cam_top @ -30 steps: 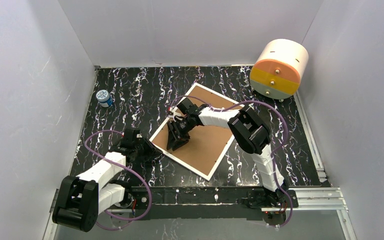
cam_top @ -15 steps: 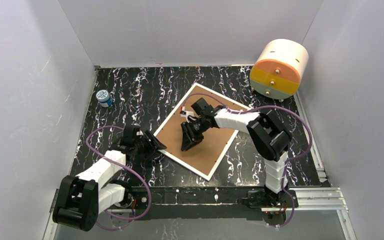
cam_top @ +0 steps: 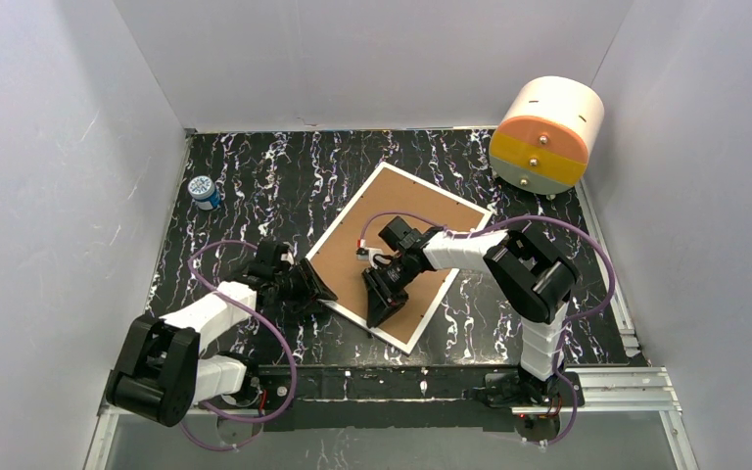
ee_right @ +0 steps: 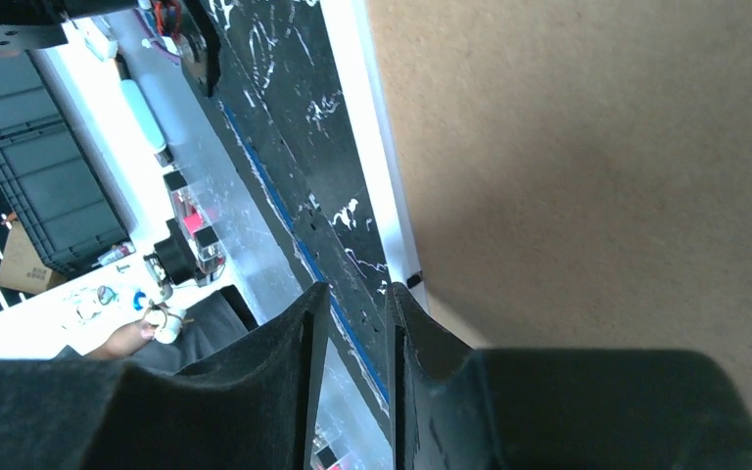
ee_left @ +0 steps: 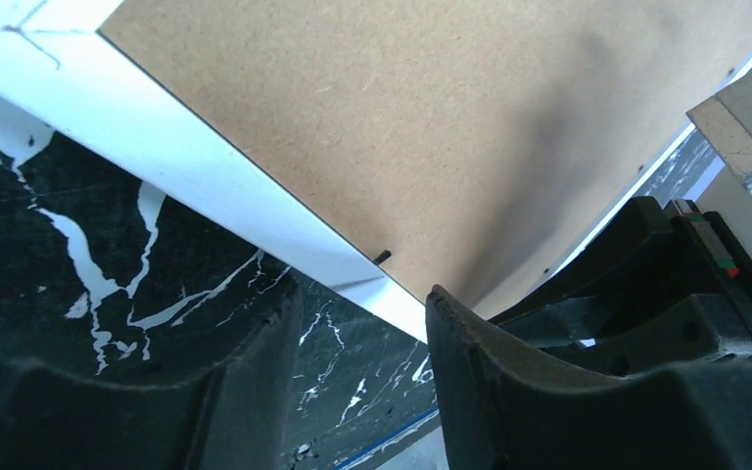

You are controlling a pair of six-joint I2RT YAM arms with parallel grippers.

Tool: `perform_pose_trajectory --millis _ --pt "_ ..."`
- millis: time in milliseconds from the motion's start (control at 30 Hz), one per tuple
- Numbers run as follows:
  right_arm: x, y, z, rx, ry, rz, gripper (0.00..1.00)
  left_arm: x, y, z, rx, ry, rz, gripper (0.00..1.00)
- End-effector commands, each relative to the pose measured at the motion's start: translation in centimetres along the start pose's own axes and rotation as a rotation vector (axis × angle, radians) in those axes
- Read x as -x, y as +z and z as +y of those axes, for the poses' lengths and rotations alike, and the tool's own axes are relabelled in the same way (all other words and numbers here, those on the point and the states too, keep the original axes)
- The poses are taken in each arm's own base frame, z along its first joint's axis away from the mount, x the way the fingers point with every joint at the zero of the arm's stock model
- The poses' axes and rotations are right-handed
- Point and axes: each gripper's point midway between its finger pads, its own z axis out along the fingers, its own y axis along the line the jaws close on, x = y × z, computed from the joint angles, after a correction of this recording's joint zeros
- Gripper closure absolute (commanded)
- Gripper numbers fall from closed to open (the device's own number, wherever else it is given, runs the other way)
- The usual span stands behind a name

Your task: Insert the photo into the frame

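frame back-up on worktop | photo unseen | left hand spread, now at frame's near-left edge | right hand slightly parted, pinching nothing, moved to near rim | probably working back's clips

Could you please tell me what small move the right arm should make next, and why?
Probably lower the right pincer onto the small black tab at the white rim of the large flat picture frame and push it aside. The frame lies face down, brown fibreboard back in place, and the pincer hovers just beside that tab, its jaws narrowly parted.
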Motion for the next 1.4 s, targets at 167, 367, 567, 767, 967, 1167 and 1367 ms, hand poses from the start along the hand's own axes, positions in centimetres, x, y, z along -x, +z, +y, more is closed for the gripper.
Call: perform_pose_trajectory --millis 167,367,567,767,967,1167,1367 --pt "0.1 -0.2 -1.2 -0.073 -0.014 -0.019 0.65 0.0 -0.3 3.4 0.204 -0.04 -0.024 0.67" --pt "0.7 0.0 -2.2 -0.121 0.002 -0.038 0.66 0.1 -0.4 4.1 0.24 -0.03 -0.029 0.69" --pt "0.6 0.4 -4.2 -0.192 0.043 -0.04 0.67 0.0 -0.5 4.6 0.26 -0.017 -0.027 0.7" --pt "0.4 0.4 -6.5 -0.275 0.075 -0.031 0.63 -0.1 -0.5 5.0 0.279 -0.003 -0.017 0.7" --pt "0.6 0.4 -8.2 -0.311 0.102 -0.033 0.63 -0.2 -0.5 5.4 0.292 0.004 -0.012 0.71" --pt "0.1 0.3 -9.8 -0.359 0.098 -0.021 0.63 -0.1 -0.5 5.4 0.297 0.01 -0.013 0.7" --pt "-0.4 -0.1 -11.8 -0.427 0.09 -0.025 0.63 -0.1 -0.5 5.6 0.305 0.016 -0.014 0.71"
